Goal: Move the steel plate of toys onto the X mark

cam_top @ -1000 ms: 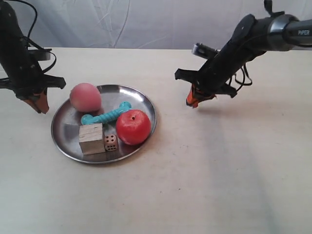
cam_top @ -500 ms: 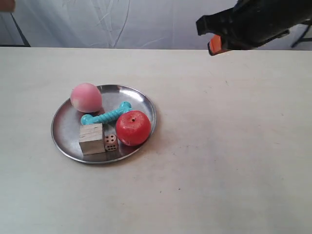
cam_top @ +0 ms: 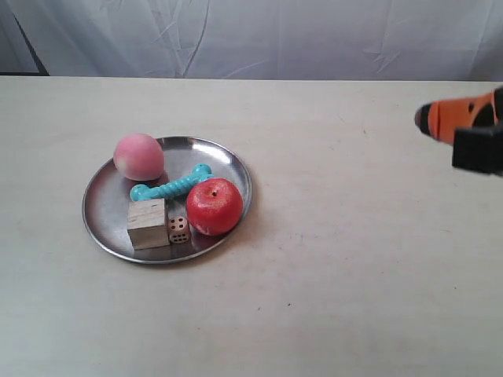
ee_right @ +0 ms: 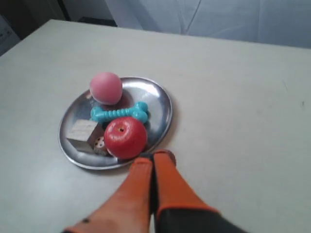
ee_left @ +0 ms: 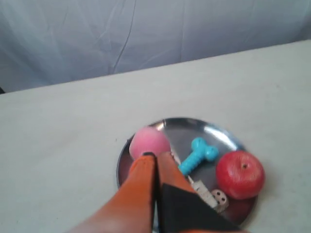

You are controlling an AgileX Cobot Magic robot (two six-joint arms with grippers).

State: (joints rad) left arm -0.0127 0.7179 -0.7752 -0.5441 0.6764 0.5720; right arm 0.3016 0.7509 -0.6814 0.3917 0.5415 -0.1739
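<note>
On pale table point(cam_top: 354, 259) before white backdrop point(cam_top: 275, 39), steel plate point(cam_top: 106, 208) carrying peach point(cam_top: 139, 155), bone point(cam_top: 171, 187), apple point(cam_top: 214, 206), cube point(cam_top: 148, 223), die point(cam_top: 178, 228), left gripper point(ee_left: 156, 156) and right gripper point(ee_right: 153, 158) pressed closed, empty, in wrist views, exterior view catching only one orange gripper tip point(cam_top: 440, 122) at its right edge.

The left gripper point(ee_left: 155, 156), its fingers pressed together, is raised and drawn back from the steel plate point(ee_left: 221, 131). On the plate, the teal bone point(ee_left: 198, 154) lies between the pink peach point(ee_left: 150, 141) and the red apple point(ee_left: 240, 174), with the die point(ee_left: 219, 196) beside the apple.
</note>
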